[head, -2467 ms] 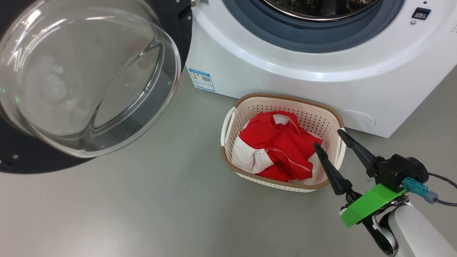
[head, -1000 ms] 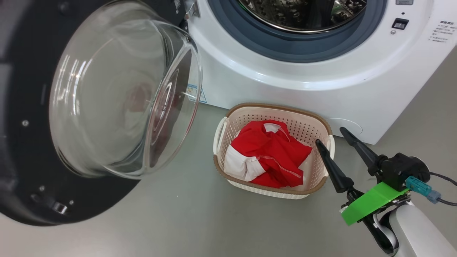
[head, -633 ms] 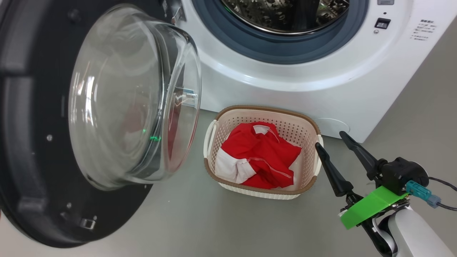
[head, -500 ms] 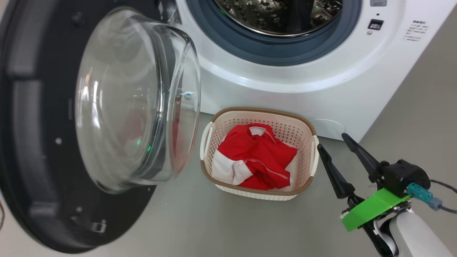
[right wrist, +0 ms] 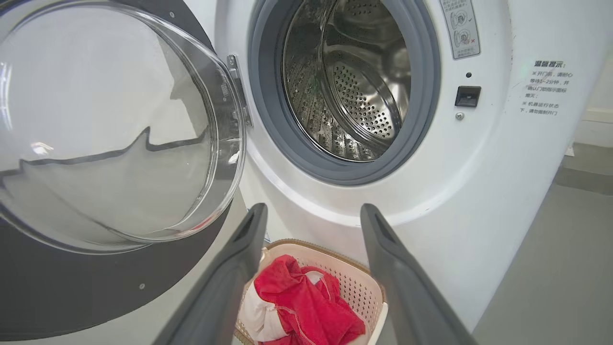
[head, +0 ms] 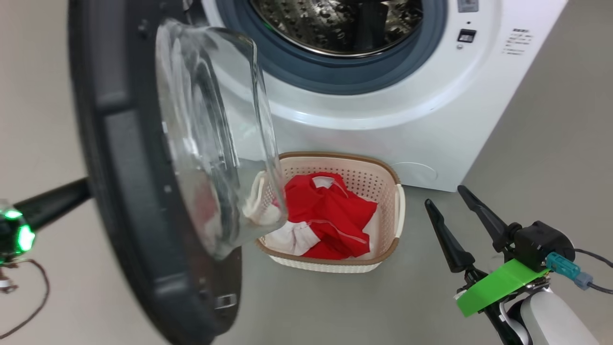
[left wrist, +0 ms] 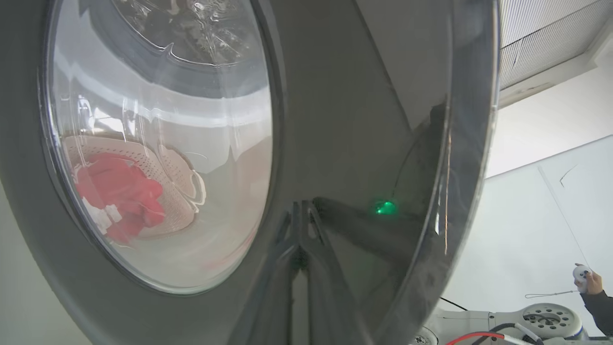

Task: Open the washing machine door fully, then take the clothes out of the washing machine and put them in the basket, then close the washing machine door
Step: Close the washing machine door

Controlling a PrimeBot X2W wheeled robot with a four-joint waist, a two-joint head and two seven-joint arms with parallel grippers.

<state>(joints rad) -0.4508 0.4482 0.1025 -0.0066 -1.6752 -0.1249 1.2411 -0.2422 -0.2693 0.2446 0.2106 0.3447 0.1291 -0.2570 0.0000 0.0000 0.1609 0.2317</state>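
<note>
A: Where does the washing machine door [head: 119,167] stand?
B: Partway round its swing, directly ahead of the left gripper [left wrist: 300,239]. That gripper's two fingers are pressed flat together with nothing between them, and their tips look to rest against the door's glossy outer face, just beside the glass bowl [left wrist: 158,143].
A: And the right gripper [head: 445,196]?
B: Jaws spread wide, empty, hanging clear of everything. The basket [head: 368,184] sits just ahead of and below its fingertips, with the clothes [head: 330,211] heaped inside. The washing machine [head: 383,129] rises beyond the basket, and what shows of its drum [right wrist: 354,86] looks bare.
A: So closing is what's left. How will the door behave?
B: I'd judge it rigid and fairly heavy, swinging on the hinge at the side nearest the machine. It won't flex, so a steady shove should carry it. The black ring looks slick, though, so closed fingertips may skate sideways.
A: Where would you bear on it?
B: On the ring, out toward the free edge far from the hinge, for leverage. I'd keep off the glass bowl: hard, smooth, curved, and the likeliest part to chip.
A: Anything in the way?
B: The bowl's lower edge overlaps the basket in the head view; whether they touch I can't tell.
</note>
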